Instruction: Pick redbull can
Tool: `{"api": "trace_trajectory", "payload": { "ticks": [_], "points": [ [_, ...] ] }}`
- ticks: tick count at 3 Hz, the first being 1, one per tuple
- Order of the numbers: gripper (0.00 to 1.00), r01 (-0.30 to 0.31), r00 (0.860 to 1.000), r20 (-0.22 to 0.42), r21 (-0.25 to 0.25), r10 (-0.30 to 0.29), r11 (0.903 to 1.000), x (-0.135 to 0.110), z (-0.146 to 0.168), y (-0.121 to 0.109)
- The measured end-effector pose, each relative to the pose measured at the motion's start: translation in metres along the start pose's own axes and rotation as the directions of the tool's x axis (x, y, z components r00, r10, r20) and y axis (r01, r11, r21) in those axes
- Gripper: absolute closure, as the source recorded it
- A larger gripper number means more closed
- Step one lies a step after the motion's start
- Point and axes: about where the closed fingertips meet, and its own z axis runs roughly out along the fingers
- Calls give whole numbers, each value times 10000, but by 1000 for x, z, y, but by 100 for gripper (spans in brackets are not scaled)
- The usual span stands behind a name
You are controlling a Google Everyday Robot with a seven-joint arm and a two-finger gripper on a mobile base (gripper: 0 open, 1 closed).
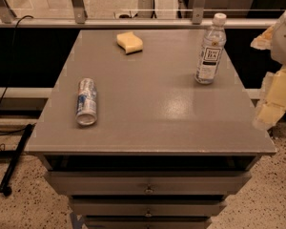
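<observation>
The redbull can (pixel 86 101) is a slim silver and blue can lying on its side on the left part of the grey cabinet top (pixel 152 113), its silver end facing the front edge. My gripper (pixel 275 75) is at the far right edge of the camera view, beyond the cabinet's right side and far from the can. It is blurred and partly cut off by the frame, and it holds nothing that I can see.
A clear plastic bottle with a white cap (pixel 210 49) stands upright at the back right of the top. A yellow sponge (pixel 129 42) lies at the back middle. Drawers (pixel 148 182) sit below the front edge. A railing (pixel 133 22) runs behind.
</observation>
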Motion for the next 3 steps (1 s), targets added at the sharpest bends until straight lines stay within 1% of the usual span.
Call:
{"api": "trace_trajectory", "payload": {
  "ticks": [1,2,3],
  "points": [
    [0,0,10000,1,2,0,10000,0,0,0],
    [0,152,9995,290,-101,-149,9998,-7,4,-2],
    [0,357,9962,806,-443,-320,9984,-60,22,13]
  ]
}}
